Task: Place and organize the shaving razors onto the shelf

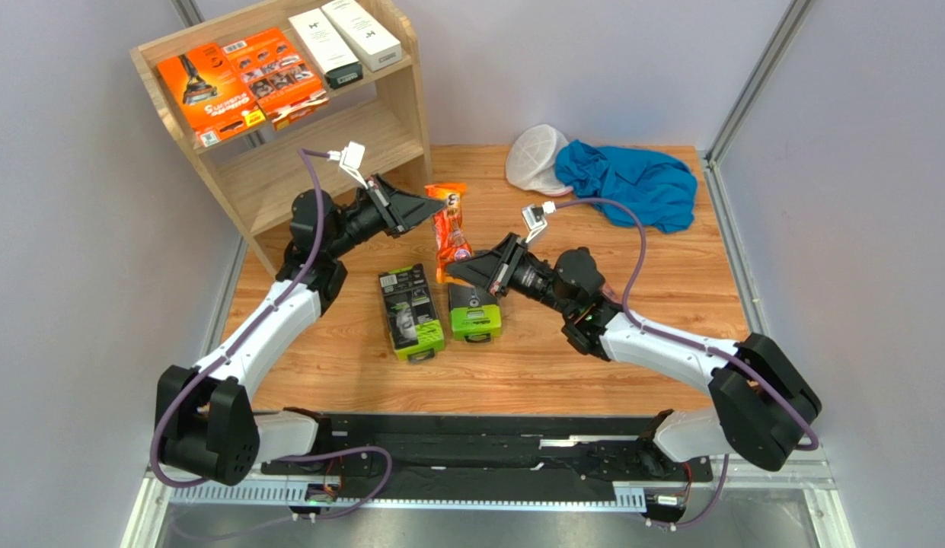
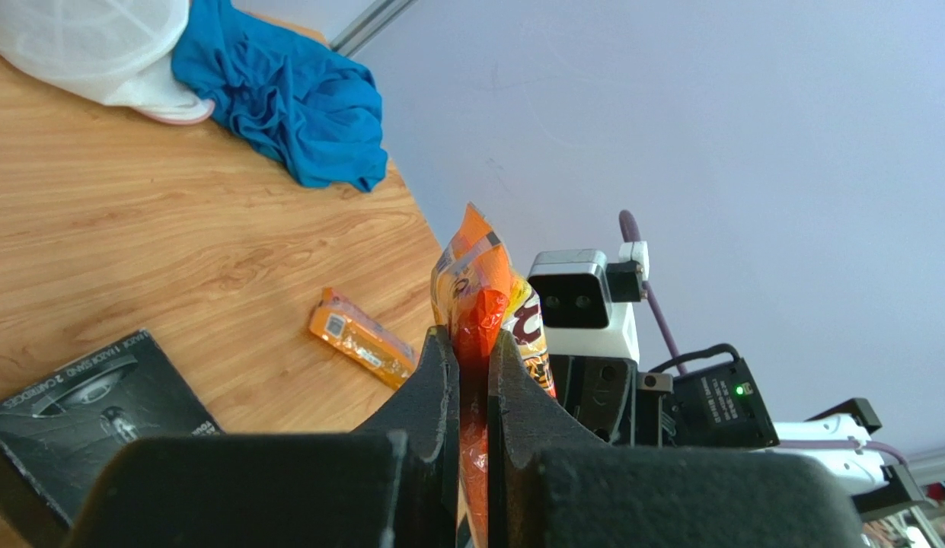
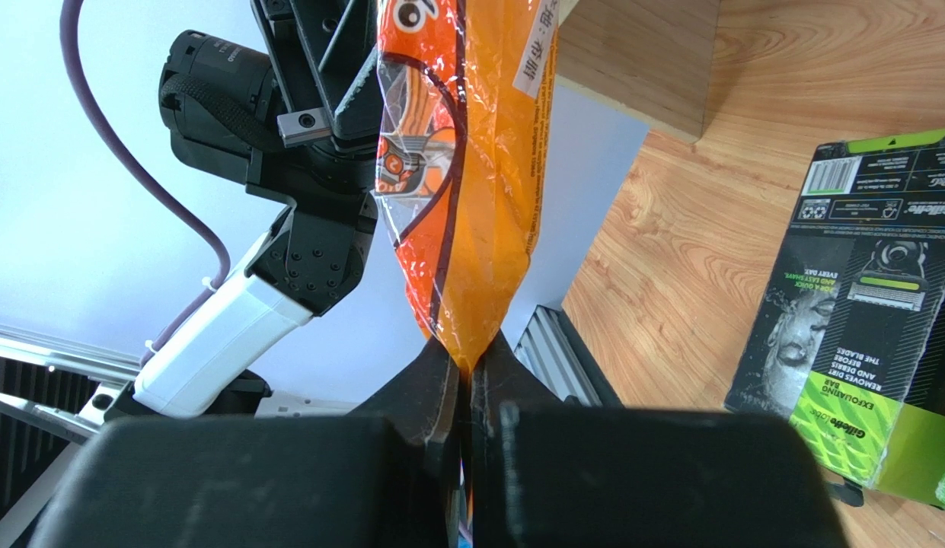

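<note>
the small orange packet was held up just in front of the shelf, off its right end. the left gripper had its jaws narrowed on one end, and the right gripper was pinched tight on the other. on the shelf's top tier lay two flat orange packs and two white boxes — the two black-and-green packs lay on the table, further out from the shelf.
</note>
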Action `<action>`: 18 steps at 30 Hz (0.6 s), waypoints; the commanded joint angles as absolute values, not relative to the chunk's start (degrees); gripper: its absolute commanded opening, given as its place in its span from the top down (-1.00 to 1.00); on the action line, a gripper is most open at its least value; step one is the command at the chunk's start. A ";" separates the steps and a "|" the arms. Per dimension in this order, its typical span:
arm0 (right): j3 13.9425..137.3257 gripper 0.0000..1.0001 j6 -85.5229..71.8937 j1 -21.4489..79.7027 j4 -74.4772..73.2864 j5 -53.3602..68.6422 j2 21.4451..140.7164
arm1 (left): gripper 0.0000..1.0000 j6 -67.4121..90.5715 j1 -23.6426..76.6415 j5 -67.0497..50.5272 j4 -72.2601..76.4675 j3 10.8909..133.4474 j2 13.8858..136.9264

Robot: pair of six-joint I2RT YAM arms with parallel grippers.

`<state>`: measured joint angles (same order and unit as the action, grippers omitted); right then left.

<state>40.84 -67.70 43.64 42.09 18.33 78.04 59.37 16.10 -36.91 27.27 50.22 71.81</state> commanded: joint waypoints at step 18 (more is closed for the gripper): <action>64.59 1.00 -52.92 39.55 13.64 32.24 85.69 | -0.61 26.91 11.95 -23.65 -26.61 54.49 53.18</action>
